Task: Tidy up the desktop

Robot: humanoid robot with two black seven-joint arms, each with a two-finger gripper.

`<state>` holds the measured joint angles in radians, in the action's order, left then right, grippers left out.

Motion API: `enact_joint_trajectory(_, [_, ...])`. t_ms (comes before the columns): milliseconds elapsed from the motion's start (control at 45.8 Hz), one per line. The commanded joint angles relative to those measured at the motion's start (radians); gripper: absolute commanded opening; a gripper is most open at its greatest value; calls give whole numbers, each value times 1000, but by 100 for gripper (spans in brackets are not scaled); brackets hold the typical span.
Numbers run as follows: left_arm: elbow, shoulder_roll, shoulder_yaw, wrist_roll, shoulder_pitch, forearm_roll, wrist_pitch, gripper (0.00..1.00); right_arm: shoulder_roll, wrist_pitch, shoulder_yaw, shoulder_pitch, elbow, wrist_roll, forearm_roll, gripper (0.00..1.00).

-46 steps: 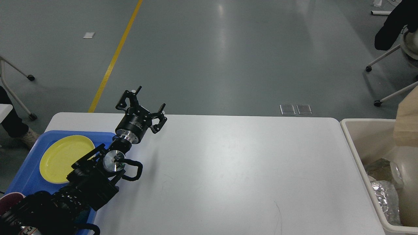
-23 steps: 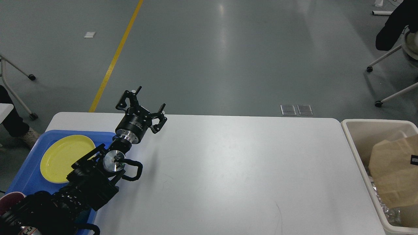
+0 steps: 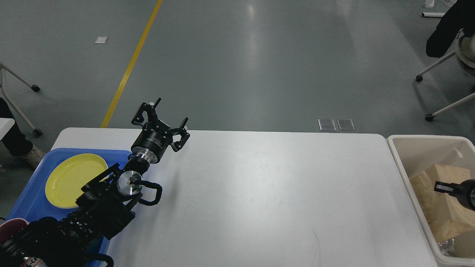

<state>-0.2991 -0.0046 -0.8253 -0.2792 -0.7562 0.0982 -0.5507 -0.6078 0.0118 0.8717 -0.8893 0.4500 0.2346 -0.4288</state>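
Observation:
The desktop is a large white tabletop filling the lower middle of the head view. My left gripper hangs above its far left edge, open and empty, fingers pointing away from me. My right gripper shows only as a black tip at the right edge, over a brown paper bag that lies inside the beige bin. Whether its fingers grip the bag is unclear.
A blue tray on the left end of the desktop holds a yellow plate, and my left arm crosses over it. A dark red cup sits at the tray's near corner. Chairs stand on the grey floor beyond.
The brown paper bag has dropped lower into the beige bin, and my right gripper's tip has come into view above it. The left arm has stayed still.

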Motion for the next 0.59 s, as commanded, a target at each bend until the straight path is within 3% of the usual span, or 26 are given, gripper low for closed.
enact_joint_trajectory(0, [0, 0, 0, 0, 0, 0, 0, 98, -1, 10, -66, 18, 15, 0, 1, 100])
enact_joint_trajectory(393, [0, 0, 0, 0, 0, 0, 0, 98, 2, 3, -85, 9, -7, 0, -1, 100])
enact_joint_trajectory(568, [0, 0, 0, 0, 0, 0, 0, 98, 52, 5, -134, -152, 10, 0, -1, 100])
